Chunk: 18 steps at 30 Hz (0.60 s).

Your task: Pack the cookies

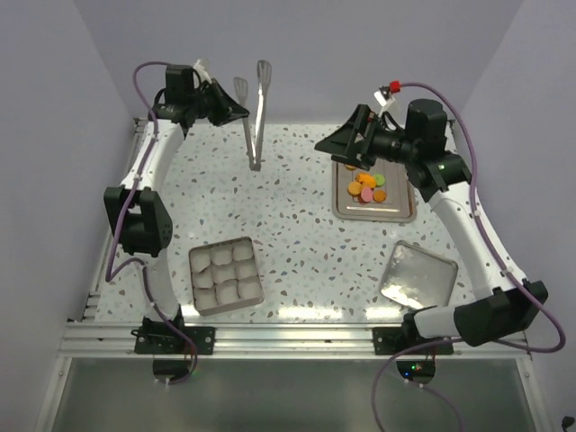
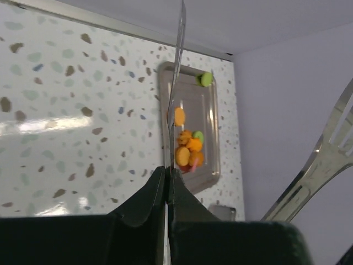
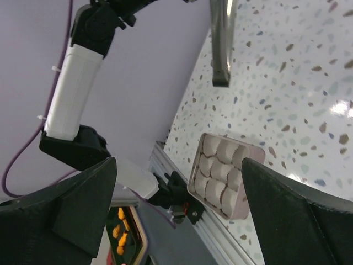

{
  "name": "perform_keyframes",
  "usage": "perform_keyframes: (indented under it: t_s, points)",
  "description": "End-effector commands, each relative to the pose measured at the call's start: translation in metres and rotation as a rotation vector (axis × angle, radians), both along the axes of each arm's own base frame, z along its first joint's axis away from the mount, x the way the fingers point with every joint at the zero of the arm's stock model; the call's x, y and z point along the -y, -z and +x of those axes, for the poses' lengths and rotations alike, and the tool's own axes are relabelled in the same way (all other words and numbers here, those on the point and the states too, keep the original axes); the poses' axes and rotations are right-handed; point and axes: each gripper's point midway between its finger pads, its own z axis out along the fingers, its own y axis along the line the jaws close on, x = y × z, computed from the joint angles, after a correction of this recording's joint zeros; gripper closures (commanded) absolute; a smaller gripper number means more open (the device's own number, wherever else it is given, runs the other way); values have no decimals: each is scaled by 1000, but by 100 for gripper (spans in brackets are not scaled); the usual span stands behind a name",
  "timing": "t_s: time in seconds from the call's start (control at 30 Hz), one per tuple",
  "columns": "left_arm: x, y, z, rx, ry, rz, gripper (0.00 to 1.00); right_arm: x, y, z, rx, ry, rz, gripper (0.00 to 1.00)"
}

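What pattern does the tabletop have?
White speckled with brown and grey flecks, like terrazzo; the tabletop shows best from the top camera.

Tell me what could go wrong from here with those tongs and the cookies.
The left claw pinches only one thin arm of the tongs, so they may twist or slip free. The cookies lie heaped on the tray, so tongs may nudge several at once. The open right claw hangs over that tray and could get in the way.

The cookies (image 1: pixel 366 186) are small flat discs, mostly orange with green, pink and yellow, lying clustered in a metal tray (image 1: pixel 346 209).
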Motion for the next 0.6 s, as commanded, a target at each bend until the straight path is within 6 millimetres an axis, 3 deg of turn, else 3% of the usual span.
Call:
perform_keyframes:
  t_s: [0.0, 0.13, 0.17, 0.23, 0.3, 0.33, 0.37, 0.43, 0.57]
  points:
    - [60, -59, -24, 30, 158, -220, 100, -33, -49, 0, 175, -107, 58, 1]
    - [91, -88, -46, 65, 234, -289, 100, -45, -44, 20, 161, -86, 47, 1]
    - [96, -99, -53, 89, 252, -297, 100, -46, -32, 27, 132, -80, 18, 1]
    - [108, -111, -66, 108, 283, -306, 100, -48, -34, 35, 134, -72, -8, 1]
    - [117, -124, -79, 140, 316, -324, 100, -52, -21, 40, 108, -86, -45, 1]
    - [119, -120, -83, 120, 319, -340, 100, -52, -24, 41, 117, -82, -55, 1]
    - [120, -136, -91, 168, 338, -359, 100, -53, -20, 42, 112, -85, -65, 1]
    - [121, -138, -98, 154, 341, -396, 100, -52, -18, 44, 112, -77, -75, 1]
    - [120, -165, -110, 225, 367, -439, 100, -52, -14, 42, 107, -84, -84, 1]
